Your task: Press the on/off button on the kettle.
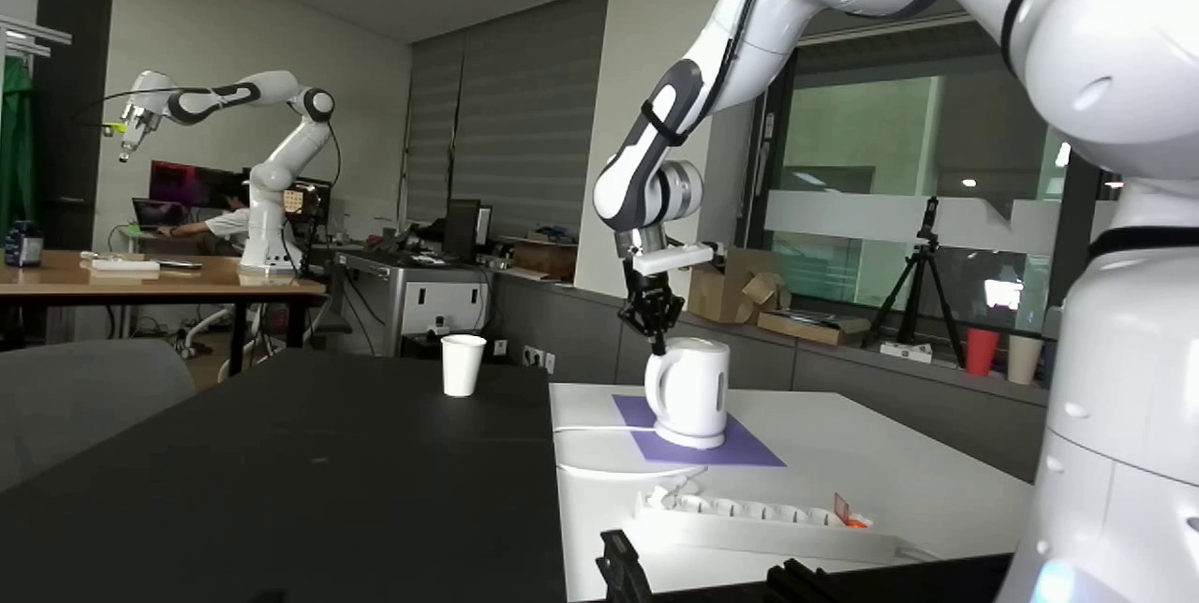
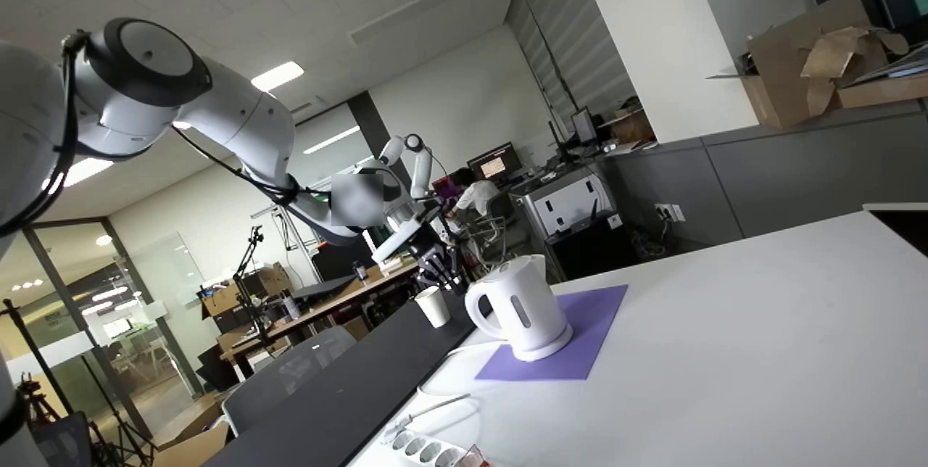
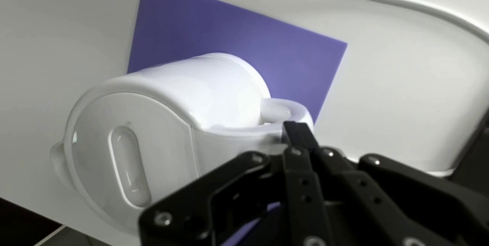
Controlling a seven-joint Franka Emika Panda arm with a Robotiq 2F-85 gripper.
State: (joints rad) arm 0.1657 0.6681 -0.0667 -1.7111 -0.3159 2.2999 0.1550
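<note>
The white kettle (image 1: 703, 388) stands upright on a purple mat (image 1: 745, 448); it also shows in an exterior view (image 2: 533, 307). In the wrist view the kettle (image 3: 214, 89) has its lid on the left and its curved handle (image 3: 244, 143) running to the right. My gripper (image 3: 300, 133) is shut, fingertips together with nothing between them. The tips are at the upper outer end of the handle; they overlap it in the wrist view, and I cannot tell whether they touch it. The gripper points down there in both exterior views (image 1: 658, 345) (image 2: 457, 284). The on/off button cannot be made out.
A white power strip (image 1: 768, 533) lies on the white table, with white cables (image 1: 599, 472) beside it. A plain white cup (image 1: 462, 367) stands on the adjoining black table (image 1: 281, 453). Cardboard boxes (image 1: 735, 285) sit on the ledge behind.
</note>
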